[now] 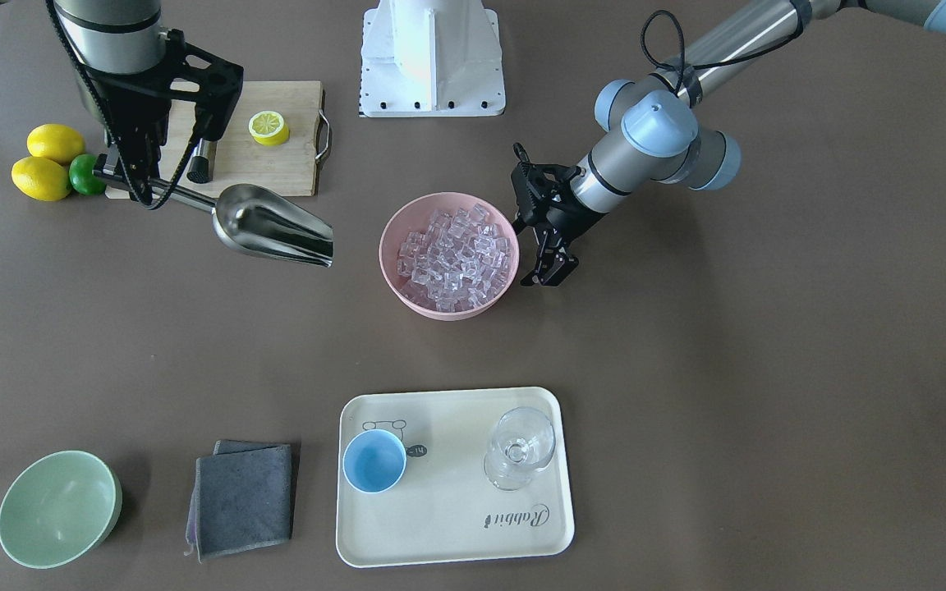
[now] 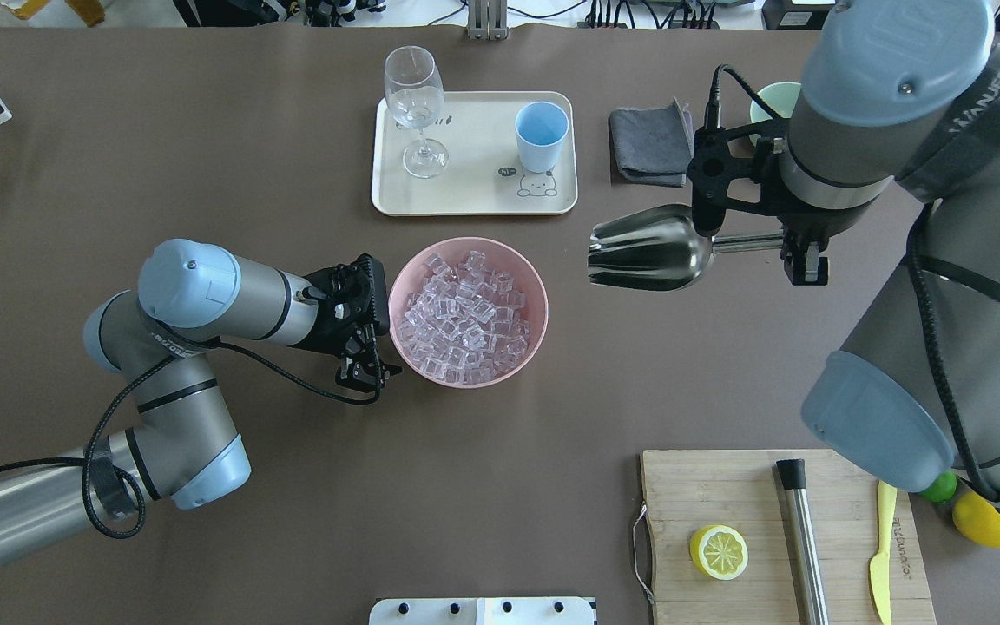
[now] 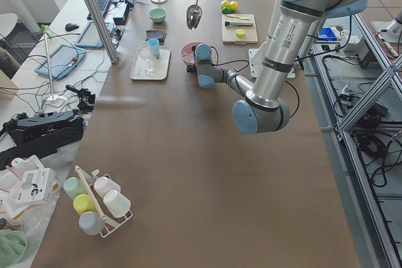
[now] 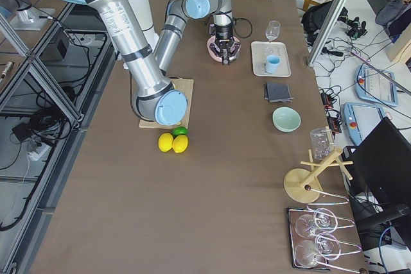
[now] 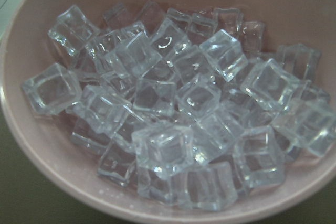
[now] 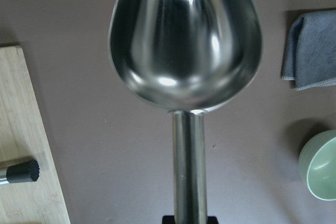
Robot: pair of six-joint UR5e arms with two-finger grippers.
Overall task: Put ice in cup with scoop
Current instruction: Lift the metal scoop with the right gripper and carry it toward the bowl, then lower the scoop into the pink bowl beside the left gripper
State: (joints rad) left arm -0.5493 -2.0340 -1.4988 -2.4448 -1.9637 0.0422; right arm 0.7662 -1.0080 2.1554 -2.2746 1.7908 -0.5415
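Note:
The ice (image 1: pixel 456 258) fills a pink bowl (image 1: pixel 440 310) at mid table; it also shows in the overhead view (image 2: pixel 463 317) and close up in the left wrist view (image 5: pixel 173 119). My right gripper (image 2: pixel 799 247) is shut on the handle of the shiny metal scoop (image 2: pixel 648 247). The scoop (image 1: pixel 272 226) is held level above the table, empty (image 6: pixel 186 40), its mouth towards the bowl. The light-blue cup (image 1: pixel 374 461) stands empty on the cream tray (image 1: pixel 448 525). My left gripper (image 1: pixel 551 275) hangs just beside the bowl's rim, fingers close together, holding nothing.
A stemmed glass (image 2: pixel 413 95) shares the tray. A grey cloth (image 2: pixel 649 143) and a pale green bowl (image 1: pixel 58 509) lie beyond the scoop. A cutting board (image 2: pixel 726 486) holds a lemon half (image 2: pixel 718 552), a steel cylinder (image 2: pixel 802 538) and a yellow knife. Lemons and a lime (image 1: pixel 46 164) sit beside it.

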